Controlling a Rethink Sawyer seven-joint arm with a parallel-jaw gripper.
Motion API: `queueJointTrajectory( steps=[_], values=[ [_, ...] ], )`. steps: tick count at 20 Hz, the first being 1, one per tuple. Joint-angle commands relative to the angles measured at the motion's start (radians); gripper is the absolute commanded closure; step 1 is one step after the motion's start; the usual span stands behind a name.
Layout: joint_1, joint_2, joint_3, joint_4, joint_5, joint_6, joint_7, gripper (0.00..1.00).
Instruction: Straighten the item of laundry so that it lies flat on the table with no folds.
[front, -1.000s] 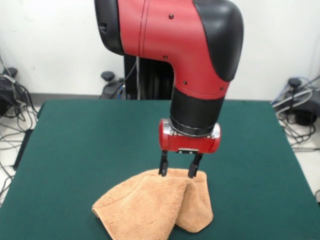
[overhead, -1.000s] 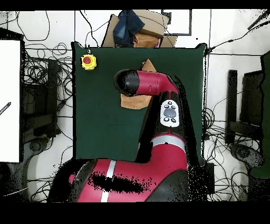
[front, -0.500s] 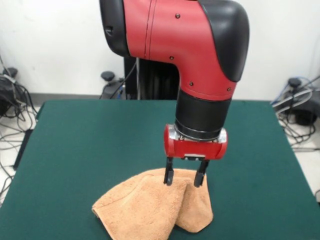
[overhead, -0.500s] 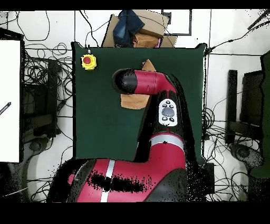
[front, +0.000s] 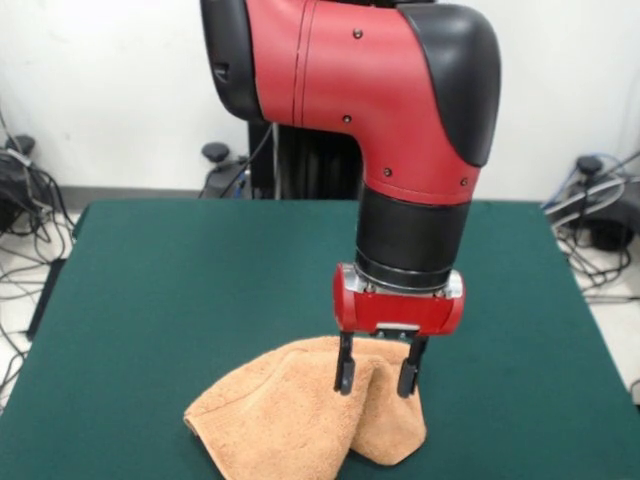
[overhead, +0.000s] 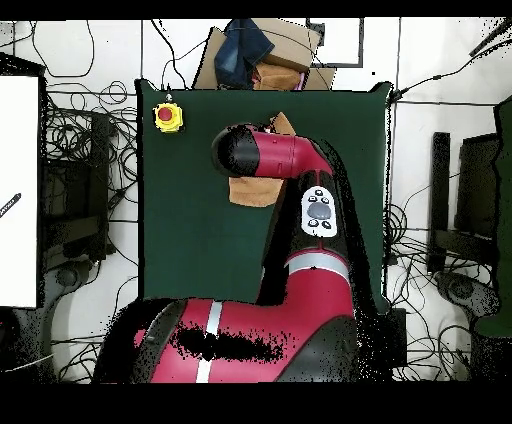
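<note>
One towel (front: 305, 410) is all you have to deal with, and it sits bunched and folded over itself on the table (front: 160, 290), directly beneath the tool (front: 378, 378) and spreading out to the left of it as the front camera shows things. Over the last second your tool has kept its height and moved toward the camera and to that camera's right: its two fingers (front: 345, 372) started at the towel's raised top fold and are now in front of the cloth, straddling the ridge where the two flaps meet. The fingers stand apart with a clear gap between them, and nothing is pinched yet. The towel itself has not shifted or changed shape across those moments, so the move has not disturbed it. From above, the arm (overhead: 285, 160) covers most of the cloth, leaving only a strip showing beside it and a small corner peeking out past its far side, so you cannot check the contact from there. This looks like the approach to a grasp on the upper fold; the flattening has not begun. Close only once the tips have a single layer between them, since gripping both flaps together would likely drag the whole bundle instead of opening it.
</note>
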Motion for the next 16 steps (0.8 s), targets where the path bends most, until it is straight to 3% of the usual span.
queueJointTrajectory(
  steps=[1,16],
  values=[
    [0.002,0.080,0.041,0.039,-0.039,0.021,0.082,0.00],
    [0.013,0.171,-0.002,-0.038,-0.107,-0.006,0.057,0.00]
  ],
)
